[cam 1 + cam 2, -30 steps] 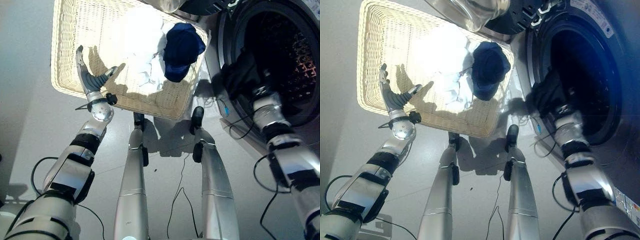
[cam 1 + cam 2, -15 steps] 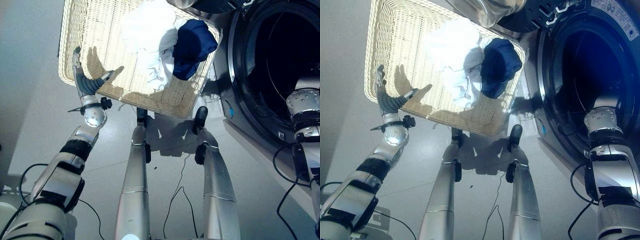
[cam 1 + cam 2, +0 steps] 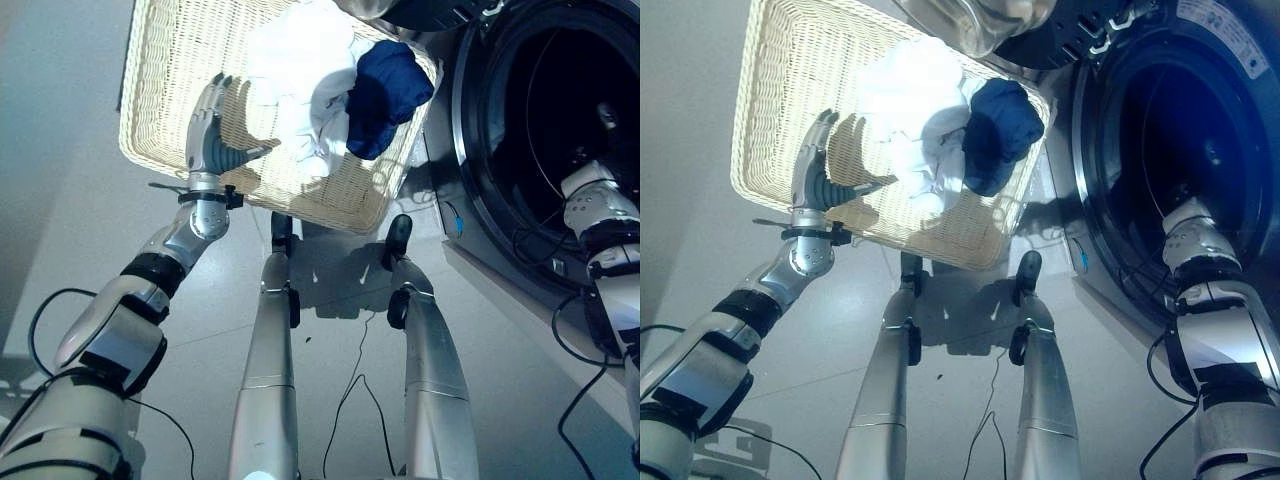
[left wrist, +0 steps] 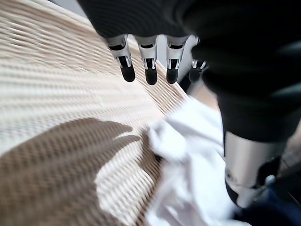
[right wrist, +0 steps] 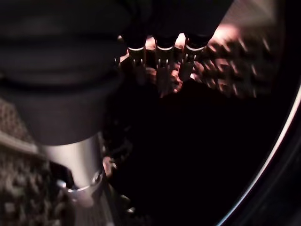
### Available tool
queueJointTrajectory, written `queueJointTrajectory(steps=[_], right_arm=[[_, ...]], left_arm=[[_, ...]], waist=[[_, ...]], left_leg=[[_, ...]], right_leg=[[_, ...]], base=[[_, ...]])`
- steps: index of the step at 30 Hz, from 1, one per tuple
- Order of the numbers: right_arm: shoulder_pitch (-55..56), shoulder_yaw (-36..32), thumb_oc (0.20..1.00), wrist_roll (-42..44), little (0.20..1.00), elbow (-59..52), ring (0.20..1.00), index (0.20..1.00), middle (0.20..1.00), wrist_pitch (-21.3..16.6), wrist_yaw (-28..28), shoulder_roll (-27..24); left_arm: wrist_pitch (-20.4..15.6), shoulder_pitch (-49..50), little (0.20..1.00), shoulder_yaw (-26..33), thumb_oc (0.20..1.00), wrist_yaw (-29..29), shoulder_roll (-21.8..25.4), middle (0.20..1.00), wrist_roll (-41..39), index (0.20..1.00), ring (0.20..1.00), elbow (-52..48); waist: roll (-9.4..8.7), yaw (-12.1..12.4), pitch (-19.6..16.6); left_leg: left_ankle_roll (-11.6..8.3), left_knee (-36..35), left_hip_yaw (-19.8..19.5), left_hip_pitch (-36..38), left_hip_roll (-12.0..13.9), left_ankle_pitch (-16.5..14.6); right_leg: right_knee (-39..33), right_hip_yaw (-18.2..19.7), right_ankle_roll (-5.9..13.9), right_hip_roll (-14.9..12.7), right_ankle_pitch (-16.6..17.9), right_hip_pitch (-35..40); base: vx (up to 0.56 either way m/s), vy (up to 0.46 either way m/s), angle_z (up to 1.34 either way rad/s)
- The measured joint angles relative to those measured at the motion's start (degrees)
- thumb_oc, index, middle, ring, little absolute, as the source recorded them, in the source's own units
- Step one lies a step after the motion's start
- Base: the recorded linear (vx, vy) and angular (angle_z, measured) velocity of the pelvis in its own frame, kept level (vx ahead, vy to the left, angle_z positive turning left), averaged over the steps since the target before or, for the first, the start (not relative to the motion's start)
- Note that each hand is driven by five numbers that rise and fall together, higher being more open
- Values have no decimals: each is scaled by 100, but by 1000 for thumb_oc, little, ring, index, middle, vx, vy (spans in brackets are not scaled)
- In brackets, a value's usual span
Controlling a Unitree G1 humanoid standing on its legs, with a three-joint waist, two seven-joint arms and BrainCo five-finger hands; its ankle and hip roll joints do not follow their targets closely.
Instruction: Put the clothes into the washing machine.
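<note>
A wicker basket on the floor holds a heap of white clothes with a navy garment against its right side. My left hand hovers open over the basket's bare weave, just left of the white clothes, with its fingers straight and touching nothing. To the right stands the washing machine, its dark drum opening facing me. My right arm reaches into it. The right hand is inside the drum, fingers straight, thumb apart, nothing held.
The washer's open glass door hangs above the basket's far corner. Grey floor spreads to the left of the basket. The basket's right corner lies close to the washer's front.
My left hand has swung right, from the basket's left rim to beside the white clothes. The right hand, earlier at the drum's mouth with a dark cloth, is now inside and empty.
</note>
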Motion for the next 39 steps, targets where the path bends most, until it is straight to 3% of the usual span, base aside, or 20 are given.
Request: queueJointTrajectory(steps=[2, 4, 9, 21, 31, 32, 34, 39], right_arm=[[-149, 213, 1000, -315, 1000, 20, 1000, 1000, 1000, 236, -8, -13], [-267, 218, 1000, -551, 1000, -70, 1000, 1000, 1000, 307, -7, -13], [-255, 278, 1000, -1036, 1000, -410, 1000, 1000, 1000, 307, -73, 111], [297, 368, 1000, -1527, 1000, -837, 1000, 1000, 1000, 119, -250, 731], [513, 442, 1000, -1981, 1000, -1619, 1000, 1000, 1000, -166, -324, 951], [536, 441, 1000, -2018, 1000, -1647, 1000, 1000, 1000, -184, -335, 960], [672, 442, 1000, -2149, 1000, -1839, 1000, 1000, 1000, -315, -366, 1021], [757, 482, 1000, -2326, 1000, -2127, 1000, 1000, 1000, -404, -447, 1040]], left_arm=[[140, -475, 1000, -424, 1000, -6, 30, 1000, 267, 1000, 1000, 76], [194, -774, 1000, -484, 1000, -5, 42, 1000, 431, 1000, 1000, 79], [543, -1412, 1000, -931, 1000, 51, 13, 1000, 631, 1000, 1000, 389], [820, -1710, 1000, -927, 1000, 406, -327, 1000, 685, 1000, 1000, 898], [1272, -1844, 1000, -921, 1000, 186, -359, 1000, 682, 1000, 1000, 1297], [1293, -1844, 589, -921, 589, 144, -359, 589, 682, 589, 589, 1313], [1404, -1847, 200, -919, 200, -71, -347, 200, 676, 200, 200, 1358], [1620, -2029, 200, -907, 200, -467, -329, 200, 585, 200, 200, 1397]], waist=[[0, -24, 0], [-1, -101, -1], [-20, -271, -6], [-22, -496, -8], [-33, -627, -17], [-36, -627, -19], [-74, -628, -41], [-74, -673, -41]], left_leg=[[4, -29, 2, -33, 0, 16], [-6, -34, 2, -93, -3, 24], [-9, -44, 93, -187, -6, 15], [-1, -171, 373, -190, 84, -9], [-19, -236, 521, -190, 150, -34], [-19, -236, 526, -189, 153, -34], [-20, -236, 571, -191, 163, -35], [-19, -248, 647, -194, 163, -36]], right_leg=[[-30, 0, 2, 3, 19, -33], [-71, -1, 0, 6, 49, -74], [-110, 68, -9, 5, 85, -204], [-282, 300, 5, 103, 160, -356], [-327, 424, -20, 176, 197, -456], [-328, 429, -20, 179, 198, -460], [-341, 473, 9, 192, 182, -485], [-358, 542, 25, 197, 196, -527]], base=[[-3, 19, 0], [-4, 48, 0], [-10, 78, -4], [-10, 53, -8], [-4, 38, -5], [-5, 38, -4], [-4, 31, -5], [-3, 15, -4]])
